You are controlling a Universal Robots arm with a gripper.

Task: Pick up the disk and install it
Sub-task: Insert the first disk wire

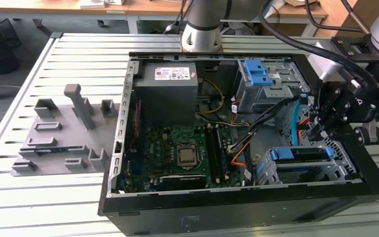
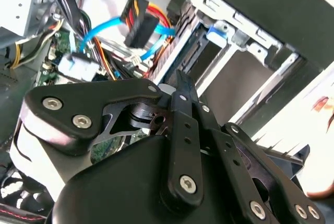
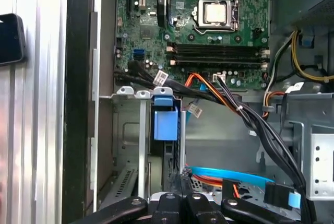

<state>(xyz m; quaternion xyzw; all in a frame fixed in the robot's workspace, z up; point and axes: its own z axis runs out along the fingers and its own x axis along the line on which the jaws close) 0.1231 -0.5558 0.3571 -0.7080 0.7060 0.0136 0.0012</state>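
The disk (image 1: pixel 299 154), with its blue frame, looks to sit in the low metal cage (image 1: pixel 345 170) at the corner of the computer case (image 1: pixel 242 210), and the gripper (image 1: pixel 323 127) hangs just above it; it is squeezed tight. To do this step well, the disk should go in straight and flat, pressed gently until snug. The blue cable (image 1: pixel 299 116), the black wires (image 1: pixel 268 116) and the other cage (image 1: pixel 268 84) crowd close and could snag.
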